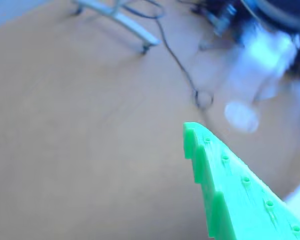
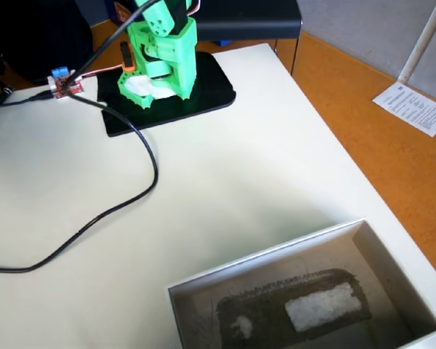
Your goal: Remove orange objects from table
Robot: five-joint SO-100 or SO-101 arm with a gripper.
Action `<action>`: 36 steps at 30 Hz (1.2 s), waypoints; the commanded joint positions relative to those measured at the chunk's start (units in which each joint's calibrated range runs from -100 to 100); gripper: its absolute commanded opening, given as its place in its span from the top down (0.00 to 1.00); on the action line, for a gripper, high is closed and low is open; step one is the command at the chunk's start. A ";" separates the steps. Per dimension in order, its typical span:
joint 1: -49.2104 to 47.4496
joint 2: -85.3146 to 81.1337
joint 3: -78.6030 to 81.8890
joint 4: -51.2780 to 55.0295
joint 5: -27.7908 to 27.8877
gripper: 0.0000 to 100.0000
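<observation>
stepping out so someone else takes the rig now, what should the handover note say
Fingers: only one green finger shows in the wrist view, aimed at the floor; open or shut cannot be told, nothing orange on it.
Orange roll: in neither view; none on the visible table, none in the box.
Done: visible tabletop shows nothing orange.
Left: locate the roll, confirm it is off the table.
</observation>
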 commanded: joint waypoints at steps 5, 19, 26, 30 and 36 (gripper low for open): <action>38.99 -17.35 18.13 19.51 -7.96 0.12; 48.45 -70.98 58.44 65.31 -12.80 0.20; 46.90 -70.89 58.54 72.53 -19.93 0.21; 48.23 -70.89 58.54 72.53 -19.93 0.21; 46.38 -70.89 58.54 72.53 -19.93 0.21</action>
